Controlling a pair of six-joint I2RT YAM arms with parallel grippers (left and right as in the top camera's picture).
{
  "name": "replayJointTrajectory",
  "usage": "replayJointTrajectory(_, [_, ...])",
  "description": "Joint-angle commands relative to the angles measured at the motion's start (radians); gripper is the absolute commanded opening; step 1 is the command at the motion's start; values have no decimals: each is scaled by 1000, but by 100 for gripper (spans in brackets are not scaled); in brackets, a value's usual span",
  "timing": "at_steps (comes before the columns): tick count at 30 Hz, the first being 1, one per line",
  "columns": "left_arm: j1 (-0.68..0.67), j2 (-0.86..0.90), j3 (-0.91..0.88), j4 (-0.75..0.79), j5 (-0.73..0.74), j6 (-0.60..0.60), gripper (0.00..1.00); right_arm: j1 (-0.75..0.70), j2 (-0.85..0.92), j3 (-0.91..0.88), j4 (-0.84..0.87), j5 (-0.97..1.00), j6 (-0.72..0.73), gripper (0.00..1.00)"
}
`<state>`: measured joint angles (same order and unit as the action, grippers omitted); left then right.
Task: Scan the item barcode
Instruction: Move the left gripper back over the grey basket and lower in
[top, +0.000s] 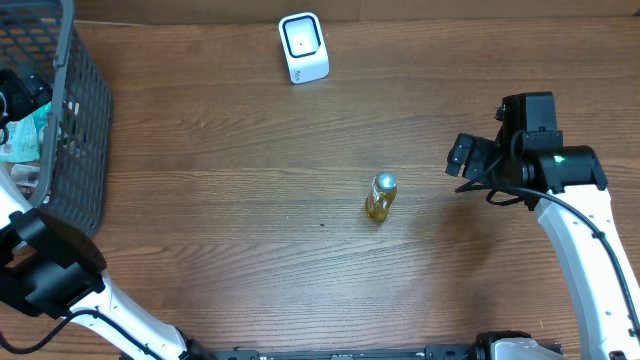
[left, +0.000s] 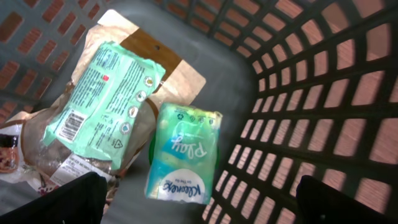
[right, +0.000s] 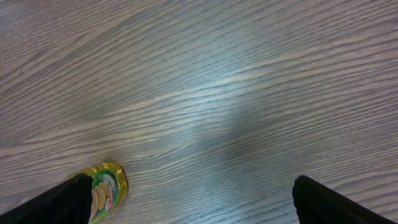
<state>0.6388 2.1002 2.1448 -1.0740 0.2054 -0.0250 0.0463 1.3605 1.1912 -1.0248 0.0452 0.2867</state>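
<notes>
Jaws are seen spread, empty, on left gripper (left: 205, 202) and right gripper (right: 196, 205); the can (top: 380, 198), judged light, stiff, slick, is best gripped mid-body.

Left gripper (left: 205, 202) hangs wide open at nine o'clock; right gripper (right: 199, 202), jaws spread, sits at three o'clock.

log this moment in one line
left fingers open over basket, tissues below | right fingers open, apart from can | can standing, unheld | scanner at far edge | scan not started
</notes>
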Motion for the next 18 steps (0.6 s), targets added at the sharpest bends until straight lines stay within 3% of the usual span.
replayJointTrajectory(1, [2,25,-37,15,-33,18,100,-2,-6,21,2,9,-6,100])
replayJointTrajectory(18, [2,134,-50,29,-29,48,100,-2,-6,21,2,9,-6,100])
